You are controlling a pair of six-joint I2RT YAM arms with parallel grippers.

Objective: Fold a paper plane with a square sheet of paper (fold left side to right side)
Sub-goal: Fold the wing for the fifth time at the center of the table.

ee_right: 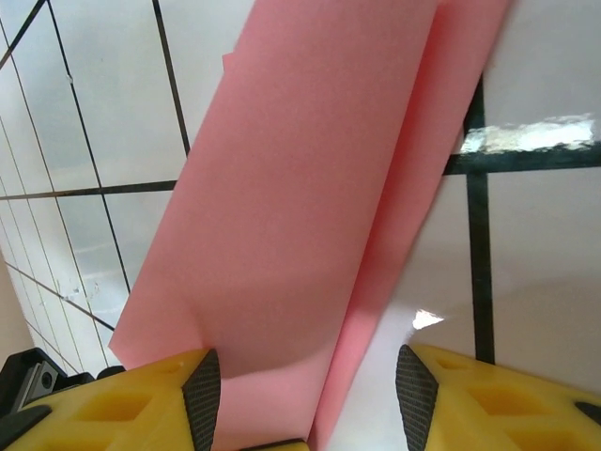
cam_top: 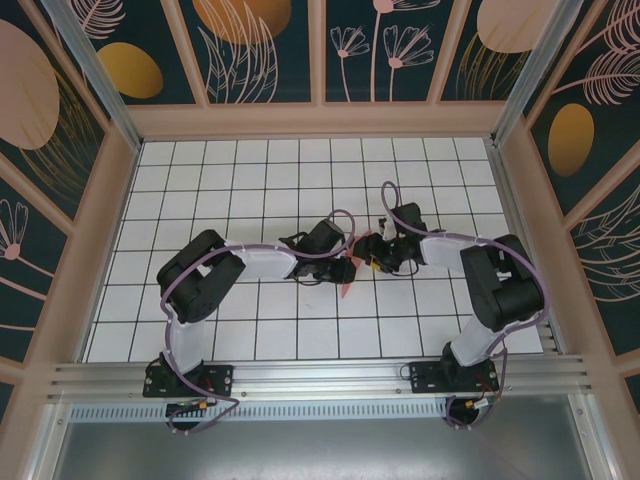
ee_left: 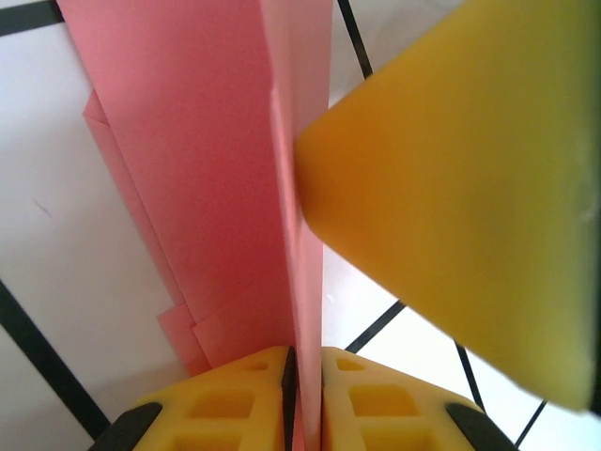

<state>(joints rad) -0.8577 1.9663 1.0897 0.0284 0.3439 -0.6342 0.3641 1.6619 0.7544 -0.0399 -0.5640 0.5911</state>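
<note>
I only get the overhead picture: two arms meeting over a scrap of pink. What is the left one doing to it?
Observer: The left fingers are shut on the pink paper, pinching a folded edge.
Operator: And the right arm?
Observer: The right fingers stand open, with the paper running between them.
Operator: Is it one flat sheet?
Observer: No. The left wrist view shows creased layers overlapping along its edge.

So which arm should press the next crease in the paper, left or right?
Probably right. The right claw stands open astride the paper, free to pinch, while the left claw is shut on it, holding it.
</note>
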